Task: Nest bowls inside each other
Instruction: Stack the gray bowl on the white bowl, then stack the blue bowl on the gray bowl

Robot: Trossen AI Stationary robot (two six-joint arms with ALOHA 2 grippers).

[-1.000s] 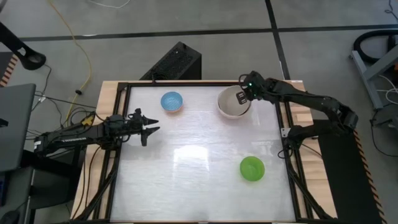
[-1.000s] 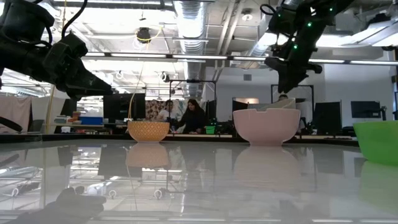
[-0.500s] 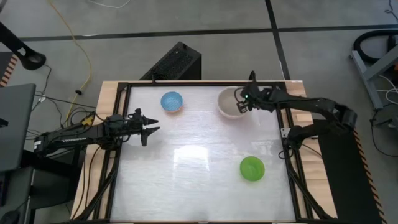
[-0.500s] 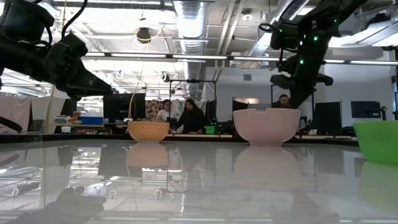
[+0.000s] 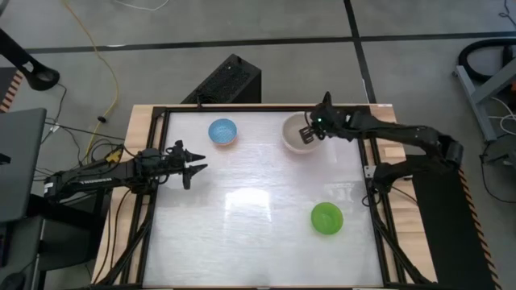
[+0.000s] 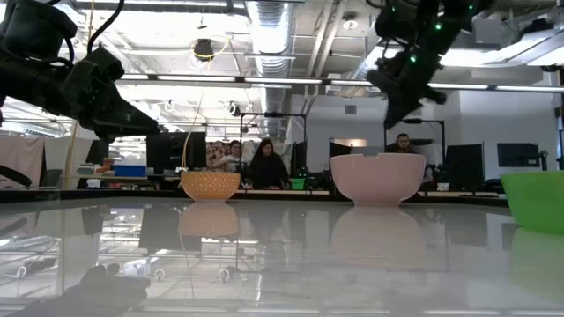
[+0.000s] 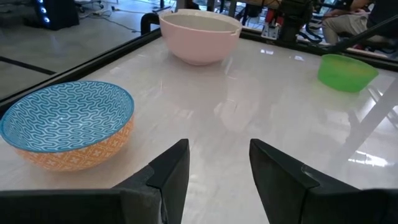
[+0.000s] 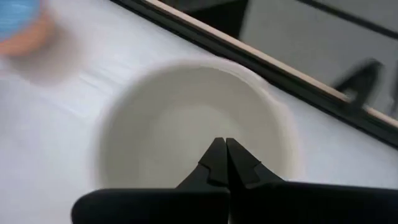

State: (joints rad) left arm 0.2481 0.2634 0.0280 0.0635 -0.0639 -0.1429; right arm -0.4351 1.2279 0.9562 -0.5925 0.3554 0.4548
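A large pale pink bowl (image 5: 300,134) stands at the table's far right with a grey-beige bowl (image 8: 193,118) nested level inside it. My right gripper (image 8: 222,147) hangs shut just above that inner bowl's hollow, clear of the rim (image 6: 377,157), with nothing between its fingers. A smaller blue-patterned bowl (image 5: 223,131), orange outside, rests on its base at the far left. On its own base near the right edge sits the green bowl (image 5: 326,218). My left gripper (image 7: 217,165) waits open at the table's left, pointing past the blue bowl (image 7: 68,127).
A black frame (image 5: 242,107) borders the glossy white tabletop (image 5: 258,225). Open surface lies between the blue, pink and green bowls. Beyond the far edge, in the low view, people (image 6: 264,167) sit at desks.
My right gripper has let go of the grey-beige bowl's far-right rim, shut, and swung toward the table's left over the bowl's middle. The grey-beige bowl, tilted in the pink one a second ago, has dropped level inside it.
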